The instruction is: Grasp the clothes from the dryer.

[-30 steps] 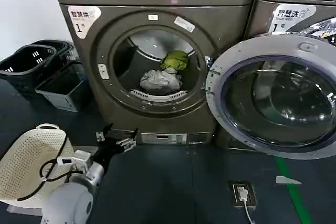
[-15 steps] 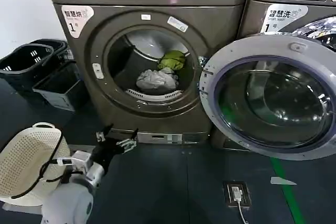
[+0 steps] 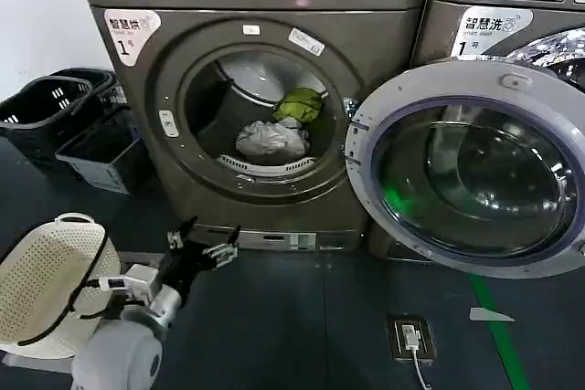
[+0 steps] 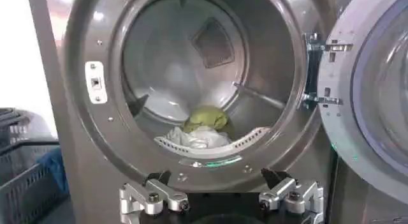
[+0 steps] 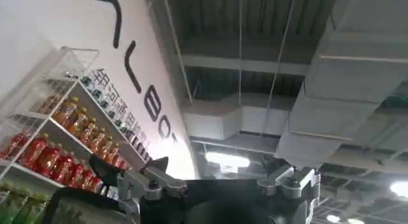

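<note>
Dryer (image 3: 256,107) shifted slightly left; left gripper (image 3: 203,240) low (spread wide).

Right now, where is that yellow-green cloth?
In the head view the yellow-green cloth lies inside the dryer drum, toward the back, touching the whitish cloth in front of it.

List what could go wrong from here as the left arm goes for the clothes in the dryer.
1. The open left gripper is low, below the porthole; reaching in, it may hit the dryer rim.
2. The yellow-green garment rests partly against the whitish garment, so a grasp may take both or drag one out onto the floor.
3. The open door stands close beside the opening; a wide swing could strike it.

The right gripper points toward the ceiling, open.
</note>
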{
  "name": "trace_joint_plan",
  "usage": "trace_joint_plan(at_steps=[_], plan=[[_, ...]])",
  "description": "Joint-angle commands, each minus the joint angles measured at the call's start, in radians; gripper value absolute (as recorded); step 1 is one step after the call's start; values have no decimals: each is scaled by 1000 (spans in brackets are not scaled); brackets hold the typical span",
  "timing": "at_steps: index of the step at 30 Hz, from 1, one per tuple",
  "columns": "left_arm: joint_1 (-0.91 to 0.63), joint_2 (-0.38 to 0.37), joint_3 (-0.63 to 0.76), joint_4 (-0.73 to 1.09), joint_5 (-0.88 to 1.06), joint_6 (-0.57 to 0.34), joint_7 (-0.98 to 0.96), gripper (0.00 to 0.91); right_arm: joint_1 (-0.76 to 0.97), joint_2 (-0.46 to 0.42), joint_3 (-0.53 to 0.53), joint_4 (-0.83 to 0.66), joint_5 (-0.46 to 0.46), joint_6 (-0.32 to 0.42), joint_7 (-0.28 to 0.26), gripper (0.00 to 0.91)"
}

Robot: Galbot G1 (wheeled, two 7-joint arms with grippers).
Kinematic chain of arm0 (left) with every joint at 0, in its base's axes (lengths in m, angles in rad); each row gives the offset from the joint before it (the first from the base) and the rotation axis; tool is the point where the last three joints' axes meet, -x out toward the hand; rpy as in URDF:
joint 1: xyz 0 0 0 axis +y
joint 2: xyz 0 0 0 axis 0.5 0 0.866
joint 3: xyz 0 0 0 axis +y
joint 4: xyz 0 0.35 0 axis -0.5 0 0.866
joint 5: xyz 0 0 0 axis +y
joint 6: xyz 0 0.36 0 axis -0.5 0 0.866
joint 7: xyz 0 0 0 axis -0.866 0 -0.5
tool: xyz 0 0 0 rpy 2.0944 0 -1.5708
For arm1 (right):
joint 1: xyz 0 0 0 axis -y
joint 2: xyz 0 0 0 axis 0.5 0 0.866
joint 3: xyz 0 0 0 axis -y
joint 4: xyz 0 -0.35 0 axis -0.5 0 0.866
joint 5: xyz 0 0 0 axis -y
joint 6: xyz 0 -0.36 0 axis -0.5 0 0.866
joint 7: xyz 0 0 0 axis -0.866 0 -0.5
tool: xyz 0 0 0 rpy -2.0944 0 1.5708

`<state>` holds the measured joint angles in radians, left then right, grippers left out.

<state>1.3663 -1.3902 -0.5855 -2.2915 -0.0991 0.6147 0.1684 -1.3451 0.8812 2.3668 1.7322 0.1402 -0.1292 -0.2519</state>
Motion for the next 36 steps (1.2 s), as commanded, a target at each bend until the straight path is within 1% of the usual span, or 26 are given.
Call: trace_joint_plan(at_steps=[1, 21, 27, 36], plan=[[2, 3, 2, -4, 4, -5, 1, 907, -1, 0, 1, -5, 6, 3, 1, 907], [1, -2, 13, -7, 31, -9, 13, 907, 3, 1, -8, -15, 12, 9, -1, 907], [-1, -3, 16, -10, 31, -24, 11, 907, 7, 1, -12, -15, 9, 9, -1, 907], [-3, -8, 21, -9, 32, -17, 10, 907, 17, 3, -24, -20, 5, 10, 1, 907]])
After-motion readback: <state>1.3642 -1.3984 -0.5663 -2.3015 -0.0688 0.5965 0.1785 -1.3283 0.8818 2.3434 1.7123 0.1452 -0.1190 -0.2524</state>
